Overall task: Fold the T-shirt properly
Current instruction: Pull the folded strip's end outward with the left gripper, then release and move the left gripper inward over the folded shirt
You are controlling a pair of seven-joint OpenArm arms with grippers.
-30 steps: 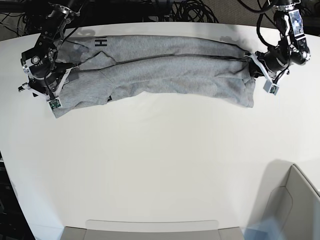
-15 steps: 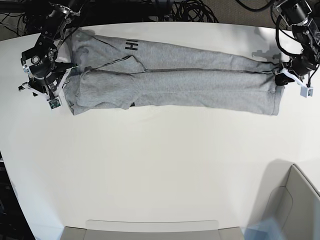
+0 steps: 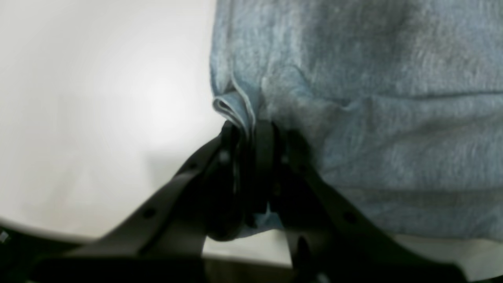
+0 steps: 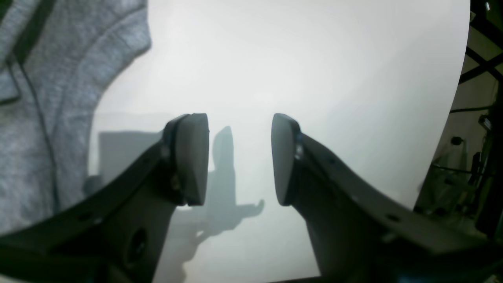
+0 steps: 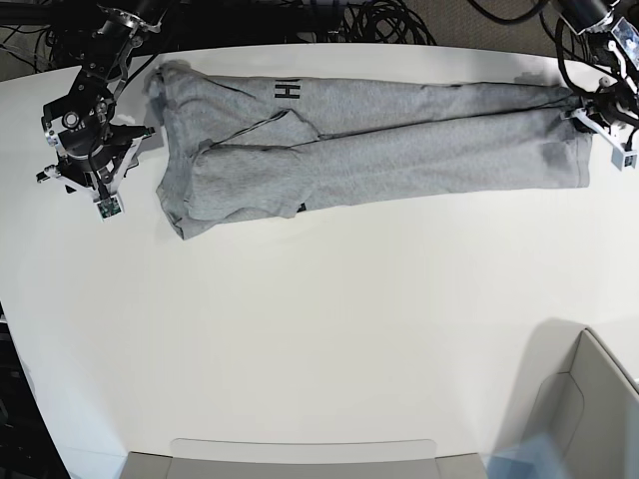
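The T-shirt [image 5: 379, 150] lies stretched into a long, narrow band along the far edge of the table [image 5: 319, 339], running almost from the far-left corner to the far-right corner as the base view shows it. It is folded lengthwise, so two grey layers lie side by side with a dark crease between them, and a few black block letters [image 5: 289, 92] show on the upper layer toward the left end. That left end is bunched and rumpled, with a sleeve-like flap sagging toward the near side; the right end is flatter and ends in a straight hem. The left gripper [image 3: 246, 135] sits at the right end in the base view, close to the table's far-right corner, and its black fingers [image 3: 264, 157] are pressed together on a folded edge of the grey cloth, several thin layers showing between them in the left wrist view. The right gripper [image 4: 239, 157] stands just off the left end of the shirt, near the far-left corner; its two pads [image 4: 192, 157] are spread apart with only bare white table between them, and the grey cloth [image 4: 47, 98] lies to one side of them, not touching. A pale grey bin [image 5: 589, 409] stands at the near-right corner of the table.
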